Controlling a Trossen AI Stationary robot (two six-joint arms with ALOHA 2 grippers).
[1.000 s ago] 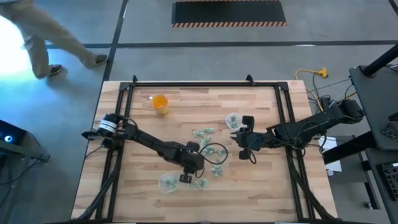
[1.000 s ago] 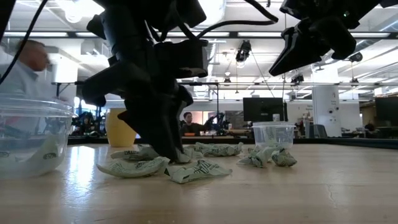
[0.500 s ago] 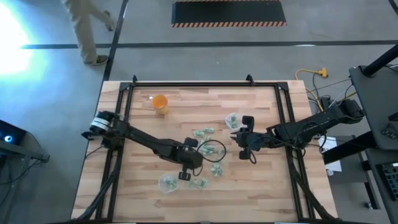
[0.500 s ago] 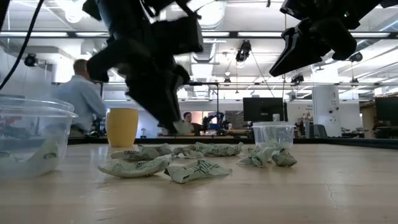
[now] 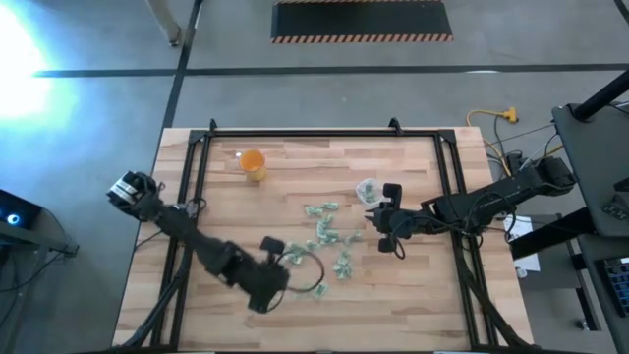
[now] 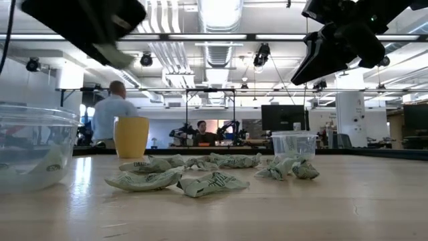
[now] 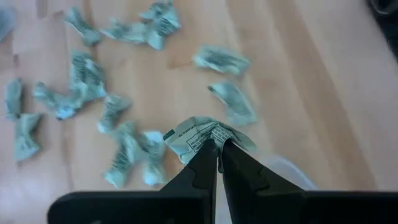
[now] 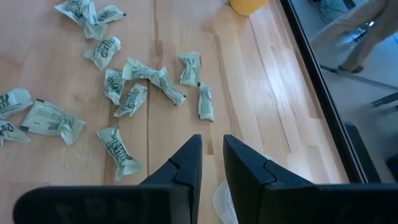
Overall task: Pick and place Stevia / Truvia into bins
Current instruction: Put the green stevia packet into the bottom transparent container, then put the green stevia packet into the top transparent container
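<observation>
Pale green and white sachets [image 5: 327,239] lie scattered across the middle of the wooden surface [image 5: 413,295] in the high view, with more strewn over the boards in the left wrist view [image 7: 81,87] and the right wrist view [image 8: 134,87]. We see the left gripper [image 7: 217,146] with its fingers pressed tight together on one sachet [image 7: 199,134], which is pinched at its edge and lifted above the boards; in the high view this gripper [image 5: 257,295] sits in the lower left part of the frame. One clear cup [image 6: 33,150] stands at the far left of the low view with a sachet or two inside; in the high view the left arm covers it. The other clear cup [image 5: 368,189] stands right of centre in the high view, close by the right gripper [image 5: 381,218]. In the right wrist view that gripper [image 8: 211,158] hovers above the surface with its fingers a narrow gap apart and nothing between them. We also see an orange cup [image 5: 253,163] in the upper left of the surface. A person [image 6: 112,115] stands in the room behind.
</observation>
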